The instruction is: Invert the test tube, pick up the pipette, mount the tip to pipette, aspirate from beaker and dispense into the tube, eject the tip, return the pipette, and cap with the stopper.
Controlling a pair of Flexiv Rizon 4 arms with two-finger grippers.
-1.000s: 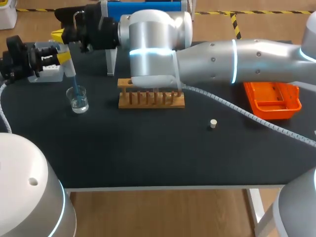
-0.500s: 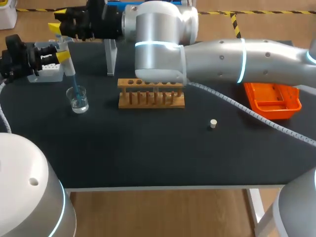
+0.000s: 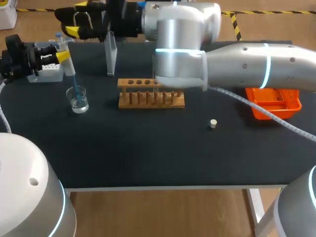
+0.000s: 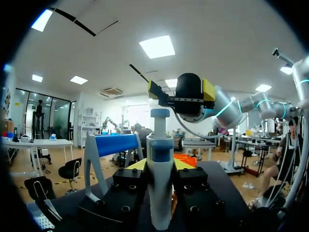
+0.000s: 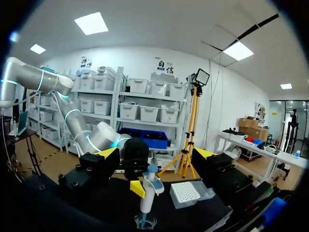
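At the table's left, my left gripper (image 3: 58, 56) is shut on the white and blue pipette (image 3: 65, 59) and holds it upright. The pipette's blue tip (image 3: 74, 83) reaches down into the small glass beaker (image 3: 78, 99). In the left wrist view the pipette (image 4: 160, 183) stands between the fingers of my left gripper (image 4: 160, 166). My right gripper (image 3: 76, 25) hangs open above and behind the pipette, touching nothing, and faces the left wrist as a black block with yellow tips (image 4: 182, 94). From my right gripper (image 5: 155, 153), the pipette (image 5: 148, 186) and beaker (image 5: 145, 223) lie ahead. A clear test tube shows partly in the wooden rack.
A wooden tube rack (image 3: 151, 94) stands mid-table, partly under my right arm. A small white stopper (image 3: 213, 123) lies right of it, with an orange tray (image 3: 274, 101) farther right. A white tip box (image 3: 49, 71) sits beside the left gripper. A grey and blue pipette stand (image 3: 111, 52) rises at the back.
My right gripper has opened and drawn up and back from the pipette's top, and its arm has swung rightward. The left gripper, pipette and beaker have stayed put.
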